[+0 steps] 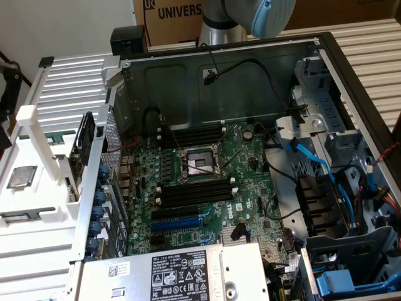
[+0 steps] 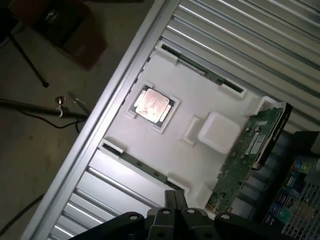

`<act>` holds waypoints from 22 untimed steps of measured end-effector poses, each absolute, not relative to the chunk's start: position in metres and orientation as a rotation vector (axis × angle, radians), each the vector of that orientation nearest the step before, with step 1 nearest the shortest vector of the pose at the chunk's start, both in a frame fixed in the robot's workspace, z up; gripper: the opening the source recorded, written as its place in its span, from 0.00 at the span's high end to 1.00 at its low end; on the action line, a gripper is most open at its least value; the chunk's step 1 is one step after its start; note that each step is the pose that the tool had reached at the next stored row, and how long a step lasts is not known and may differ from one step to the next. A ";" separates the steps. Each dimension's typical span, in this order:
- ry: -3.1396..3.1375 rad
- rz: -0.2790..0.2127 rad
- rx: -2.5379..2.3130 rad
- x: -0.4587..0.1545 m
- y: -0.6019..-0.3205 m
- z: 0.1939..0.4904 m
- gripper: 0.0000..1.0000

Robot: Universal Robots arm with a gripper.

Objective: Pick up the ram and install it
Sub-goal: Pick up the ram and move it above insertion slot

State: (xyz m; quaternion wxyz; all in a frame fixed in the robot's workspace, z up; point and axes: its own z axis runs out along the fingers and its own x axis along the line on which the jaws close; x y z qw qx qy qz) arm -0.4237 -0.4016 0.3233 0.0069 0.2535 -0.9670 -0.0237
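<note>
A ram stick, dark green and narrow, lies edge-up in a groove of the white holder. A second ram stick sits in the groove on the holder's far side. My gripper hovers above the holder's edge, close to the nearer stick, with its black fingers pressed together and nothing between them. In the exterior view the holder stands at the left of the open computer case, with a dark stick in its front groove. The motherboard's black memory slots lie inside the case.
A silver processor chip rests in the holder's middle, and a green expansion card stands upright at its side. The case's metal wall rises between holder and motherboard. Cables and drive bays crowd the exterior view's right.
</note>
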 end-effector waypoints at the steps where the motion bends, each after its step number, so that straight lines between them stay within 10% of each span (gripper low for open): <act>1: -3.017 -0.074 0.819 -0.424 -0.402 0.323 0.90; 22: -2.788 -0.077 1.402 -0.424 -0.402 0.315 0.90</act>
